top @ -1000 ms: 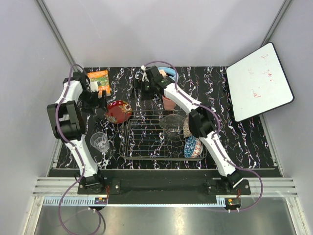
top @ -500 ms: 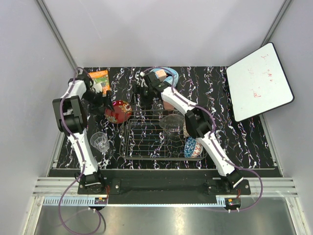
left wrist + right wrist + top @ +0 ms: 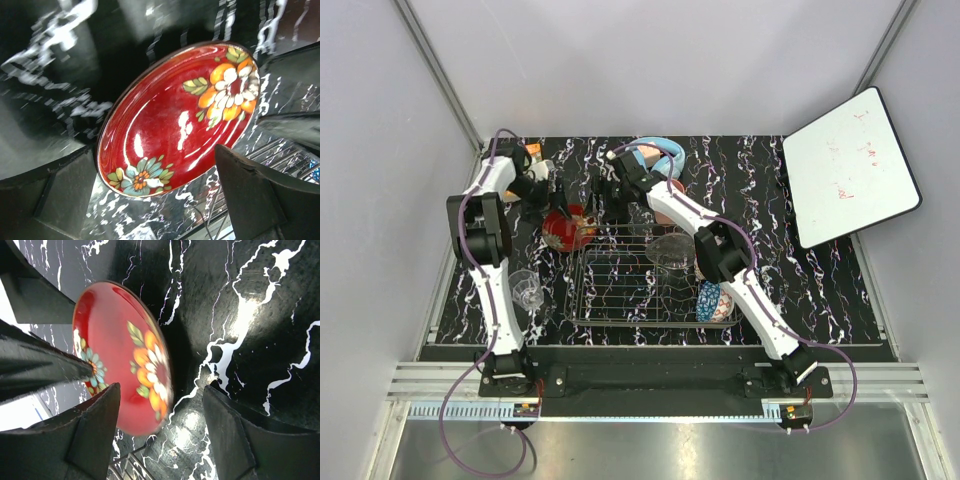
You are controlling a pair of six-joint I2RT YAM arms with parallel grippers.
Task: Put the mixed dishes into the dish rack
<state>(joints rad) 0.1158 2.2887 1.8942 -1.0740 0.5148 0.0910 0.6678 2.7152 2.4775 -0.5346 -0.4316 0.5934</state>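
**Step in hand (judged):** pickup of the red flowered bowl; the rack is part-loaded.

- **Small glass tumbler**: stands on the table at 9 o'clock of the dish rack. Not loaded.
- **Left gripper**: fingers spread, not clenched. The bowl's lower rim lies between them, its glossy face toward the wrist camera. Contact cannot be confirmed.
- **Red flowered bowl**: just off the rack's 10 o'clock corner, between the two grippers. It appears tipped up rather than lying flat.
- **Right gripper**: fingers apart, grasping nothing. The bowl's edge lies between them, nearer the finger at 9 o'clock in that view.
- **In the rack:** clear glass dish at 1 o'clock; blue-patterned bowl at 4 o'clock, on edge.
- **Salmon-pink cup**: beyond the rack at 12 o'clock, partly hidden by the right arm.

**Next move (judged):** one gripper must close across the raised rim, then carry the bowl toward 4 o'clock into a free slot. The glossy, tilted bowl may slip.
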